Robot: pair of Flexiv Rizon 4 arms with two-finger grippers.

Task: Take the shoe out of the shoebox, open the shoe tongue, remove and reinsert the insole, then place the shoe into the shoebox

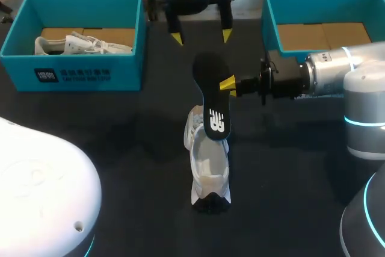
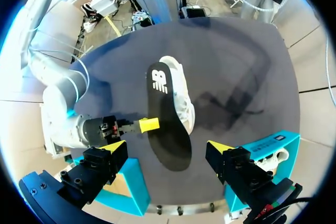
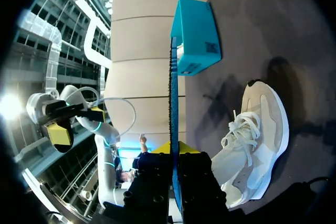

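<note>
Insole (image 1: pixel 212 97) hangs pinched in the right gripper's (image 1: pixel 227 83) fingers over the white shoe (image 1: pixel 207 170) on the counter (image 1: pixel 120 136), seen overhead. Left wrist: the left gripper's (image 2: pixel 168 147) fingers stand spread wide above the insole. Right wrist: the insole sits edge-on between clamped fingers, the shoe beside.

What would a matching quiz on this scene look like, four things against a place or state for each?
Things:
1. insole
2. near shoe
3. left box
4. left gripper

Places or states:
A. open, holding nothing
B. standing on the table
C. holds a second shoe
D. clamped in the right gripper

Pairs: 1-D, 2-B, 3-C, 4-A
</note>
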